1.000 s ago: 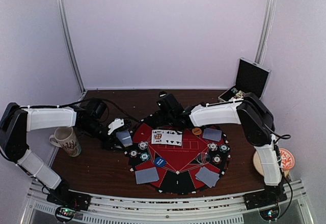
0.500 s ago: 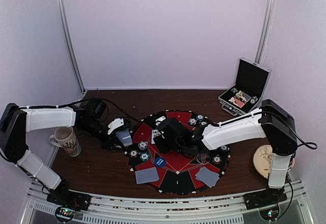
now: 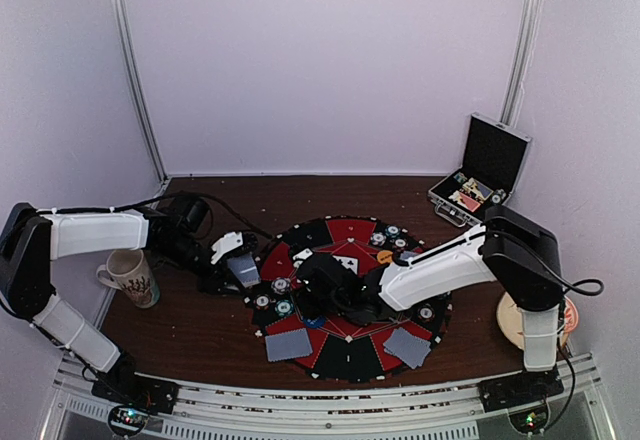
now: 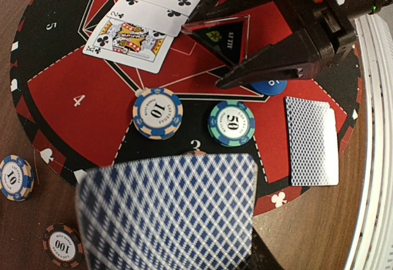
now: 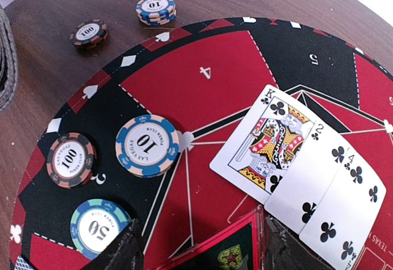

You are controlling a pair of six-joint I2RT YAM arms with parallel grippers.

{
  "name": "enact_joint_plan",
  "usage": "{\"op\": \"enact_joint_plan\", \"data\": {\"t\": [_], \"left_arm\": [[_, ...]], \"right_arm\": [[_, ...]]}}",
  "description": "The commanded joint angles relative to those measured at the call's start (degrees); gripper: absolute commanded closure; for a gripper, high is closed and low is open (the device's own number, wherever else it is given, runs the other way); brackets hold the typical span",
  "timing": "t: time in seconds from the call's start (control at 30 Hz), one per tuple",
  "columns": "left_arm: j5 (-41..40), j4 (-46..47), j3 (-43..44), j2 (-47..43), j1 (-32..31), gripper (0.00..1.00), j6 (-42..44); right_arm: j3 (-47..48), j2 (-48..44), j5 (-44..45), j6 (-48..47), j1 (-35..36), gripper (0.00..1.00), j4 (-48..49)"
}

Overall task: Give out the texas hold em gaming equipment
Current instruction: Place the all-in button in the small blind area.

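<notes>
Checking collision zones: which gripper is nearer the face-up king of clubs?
Right. The right gripper, holding a red-edged triangular piece, hangs just beside the king of clubs; the left gripper holds a blue-backed card at the mat's left edge, farther away.

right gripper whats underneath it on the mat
A blue button disc peeks out from under the right gripper, which holds a red-edged triangular piece. The rest of that disc and the mat directly below are covered.

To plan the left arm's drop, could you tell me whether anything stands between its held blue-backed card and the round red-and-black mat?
Nothing blocks the blue-backed card, but a blue 10 chip and green 50 chip lie on the mat just ahead; the right gripper hangs beyond.
</notes>
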Motion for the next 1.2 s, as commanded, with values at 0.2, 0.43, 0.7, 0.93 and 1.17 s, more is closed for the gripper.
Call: {"op": "enact_joint_plan", "data": {"t": [0.2, 0.43, 0.7, 0.93, 1.17], "left_arm": [[1.02, 0.62, 0.77, -1.26, 0.10, 0.65, 0.40], [1.05, 0.58, 0.75, -1.25, 0.15, 0.65, 0.44], [1.07, 0.53, 0.75, -1.17, 0.09, 0.65, 0.40], [1.03, 0.58, 0.86, -1.10, 0.14, 0.65, 0.32], [1.03, 0.54, 0.88, -1.10, 0.09, 0.65, 0.33]], "right_arm": [[1.11, 2.73, -0.66, -0.73, 0.12, 0.45, 3.83], [1.18, 3.25, -1.37, -0.79, 0.18, 0.43, 4.54], [1.22, 3.25, -1.04, -0.97, 0.17, 0.39, 4.54], [1.58, 2.83, 0.02, -1.51, 0.11, 0.34, 4.21], [1.85, 2.22, 0.48, -1.87, 0.11, 0.29, 3.80]]}}
